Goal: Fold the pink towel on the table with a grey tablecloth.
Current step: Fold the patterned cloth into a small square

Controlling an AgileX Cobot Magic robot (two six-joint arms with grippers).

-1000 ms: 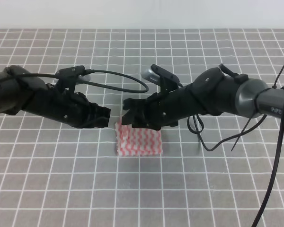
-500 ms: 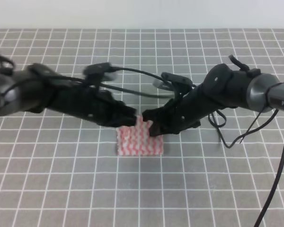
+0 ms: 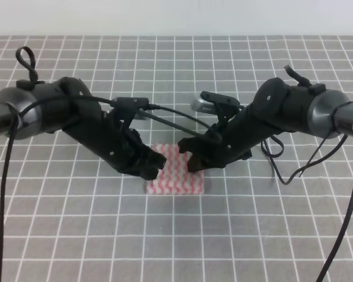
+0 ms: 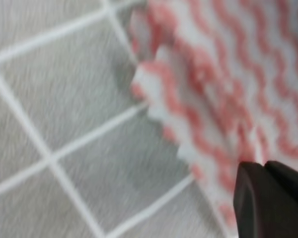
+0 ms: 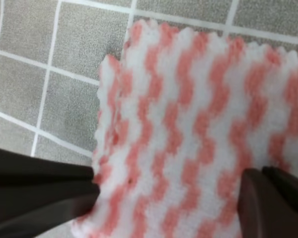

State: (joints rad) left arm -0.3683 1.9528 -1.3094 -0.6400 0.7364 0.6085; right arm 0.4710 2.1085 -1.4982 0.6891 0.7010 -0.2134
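**Both grippers down at the towel's sides, grasp unconfirmed**

Exterior high view: the small square pink-and-white zigzag-striped towel (image 3: 176, 176) lies flat near the middle of the grey grid-marked tablecloth on the table (image 3: 176, 247). We take the towel as our landmark.

- The black left gripper (image 3: 155, 165) sits low over the middle of the towel's left edge; the black right gripper (image 3: 191, 157) sits over the far-right corner and right side. The two tips are near each other, apart.
- We judge this placement is meant to lift the towel by its two sides for a further fold.

Left wrist view: the towel's pinked edge (image 4: 188, 99) runs diagonally, slightly rumpled and raised off the cloth. One dark fingertip (image 4: 268, 198) shows at the lower right, over the towel. The picture is blurred; we cannot tell how far this gripper is open or whether it has cloth.

Right wrist view: the towel (image 5: 198, 124) lies between two dark fingers (image 5: 39, 193), one at the towel's left edge, one on its right part. The jaws stand wide apart around the cloth, nothing pinched.

Judgement: the towel is already folded, with a second layer showing under the top one. The thin cloth may slip or bunch if only one side catches.
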